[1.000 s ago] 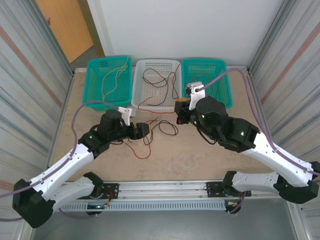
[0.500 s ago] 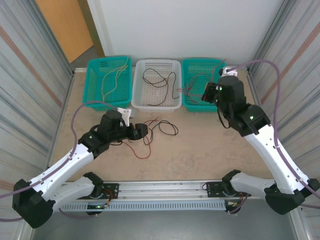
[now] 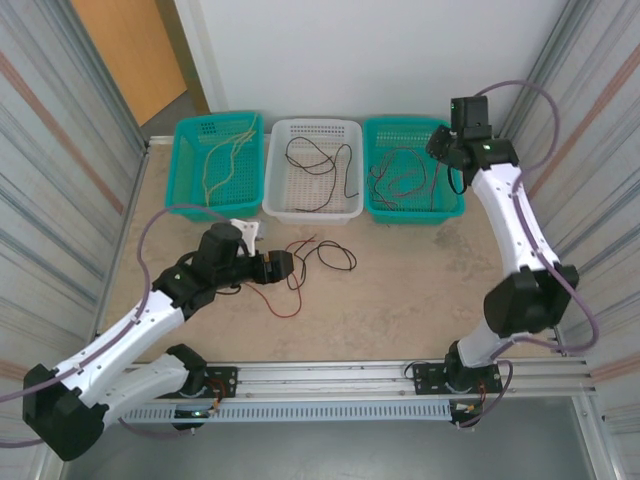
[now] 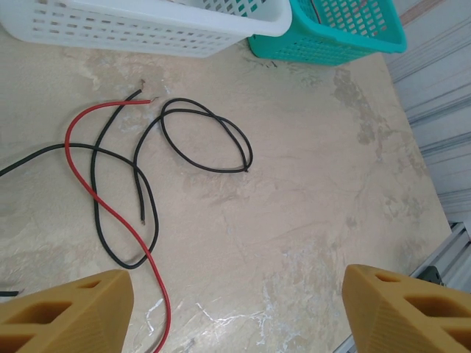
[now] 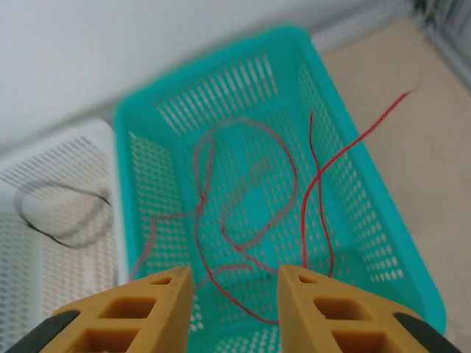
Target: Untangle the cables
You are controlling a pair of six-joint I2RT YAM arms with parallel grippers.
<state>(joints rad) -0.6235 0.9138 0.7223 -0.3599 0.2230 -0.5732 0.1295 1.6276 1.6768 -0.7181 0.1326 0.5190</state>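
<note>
Left gripper [image 4: 235, 278] open, empty: pinch red cable [image 4: 68, 147] clear of black cables [image 4: 249, 153]; right gripper [image 5: 235, 273] parted over teal basket [image 5: 353, 184].

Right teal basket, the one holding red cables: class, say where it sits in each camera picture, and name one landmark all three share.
Top external: right teal basket, right end of the basket row, upper right.
Left wrist: top right corner.
Right wrist: middle of the picture, seen from above.
Shared landmark: the white basket, beside its left side in all three.
</note>
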